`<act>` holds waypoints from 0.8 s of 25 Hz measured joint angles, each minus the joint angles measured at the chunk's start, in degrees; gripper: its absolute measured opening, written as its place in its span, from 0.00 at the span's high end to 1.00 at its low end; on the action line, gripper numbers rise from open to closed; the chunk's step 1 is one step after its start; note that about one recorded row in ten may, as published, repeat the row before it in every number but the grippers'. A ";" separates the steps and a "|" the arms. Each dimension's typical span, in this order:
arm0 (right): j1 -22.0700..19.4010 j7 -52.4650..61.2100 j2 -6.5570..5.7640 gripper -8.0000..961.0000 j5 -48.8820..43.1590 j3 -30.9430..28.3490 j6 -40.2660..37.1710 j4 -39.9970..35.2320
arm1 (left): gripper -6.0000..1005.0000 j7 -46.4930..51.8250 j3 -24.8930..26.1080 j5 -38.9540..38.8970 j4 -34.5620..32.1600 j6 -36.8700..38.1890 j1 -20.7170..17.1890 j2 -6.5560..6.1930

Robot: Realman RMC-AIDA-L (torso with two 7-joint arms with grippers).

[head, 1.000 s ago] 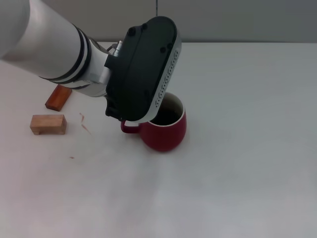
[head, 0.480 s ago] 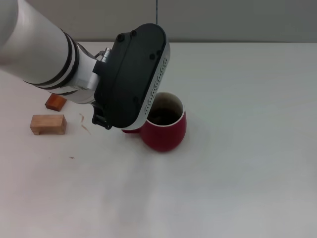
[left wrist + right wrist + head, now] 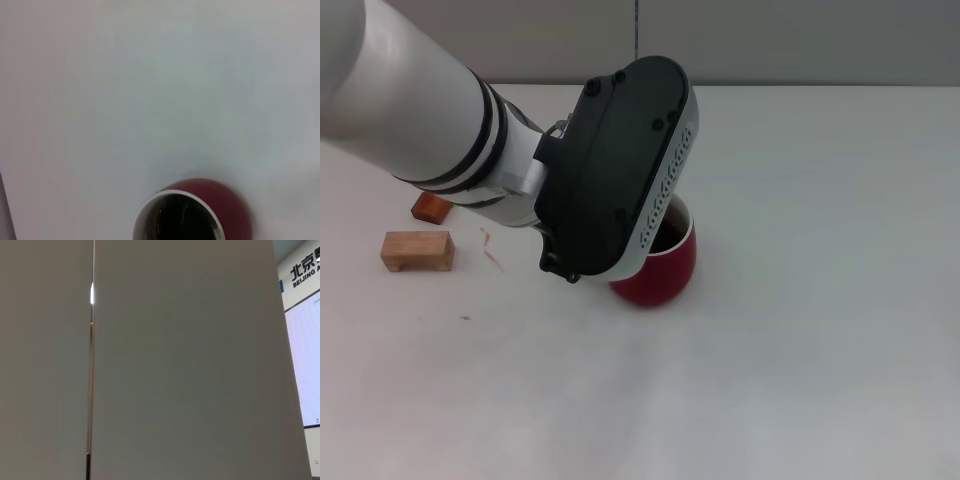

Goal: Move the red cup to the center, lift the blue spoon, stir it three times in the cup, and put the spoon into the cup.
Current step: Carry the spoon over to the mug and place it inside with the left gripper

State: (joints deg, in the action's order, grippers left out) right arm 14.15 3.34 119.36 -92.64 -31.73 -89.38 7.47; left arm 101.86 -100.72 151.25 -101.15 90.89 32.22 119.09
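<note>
1. Over the near-left edge of the red cup (image 3: 665,268) you have the left gripper (image 3: 582,268); its housing hides the fingers, so you cannot tell their state.
2. From it, the cup lies toward 3 o'clock, upright near mid-table.
3. You cannot see the blue spoon anywhere.
4. At 9 o'clock, well apart, sit two wooden blocks (image 3: 417,251).
5. Your right gripper is out of sight.

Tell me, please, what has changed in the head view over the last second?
The left arm's black wrist housing swung away from the red cup, toward the robot's left, then came back over it, now hiding the handle and much of the opening. The cup stayed put, as did the two wooden blocks.
</note>
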 joint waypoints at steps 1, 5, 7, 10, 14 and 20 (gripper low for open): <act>0.00 0.00 0.00 0.28 0.00 0.00 0.00 0.00 | 0.82 0.00 0.00 0.00 0.00 0.00 0.00 0.00; 0.00 0.00 0.00 0.28 0.00 0.00 -0.01 0.00 | 0.82 0.26 -0.27 -1.24 0.88 -1.86 0.03 0.00; 0.00 0.00 0.00 0.28 0.00 0.00 0.00 0.00 | 0.82 0.35 -0.36 -1.40 1.14 -2.38 0.03 0.00; -0.01 0.00 0.00 0.28 0.00 0.00 0.00 0.00 | 0.82 0.81 -0.72 -1.57 2.47 -4.83 0.04 0.00; -0.07 0.00 0.00 0.28 0.00 0.00 0.00 0.00 | 0.82 0.91 -0.82 -1.28 3.63 -6.64 0.13 0.00; -0.26 0.00 0.00 0.28 0.00 0.00 0.00 0.00 | 0.83 1.04 -0.50 0.94 4.55 -8.06 0.28 0.00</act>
State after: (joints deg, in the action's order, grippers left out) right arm 13.89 3.34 119.35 -92.63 -31.73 -89.38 7.47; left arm 102.89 -101.22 152.19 -96.60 82.82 32.50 119.09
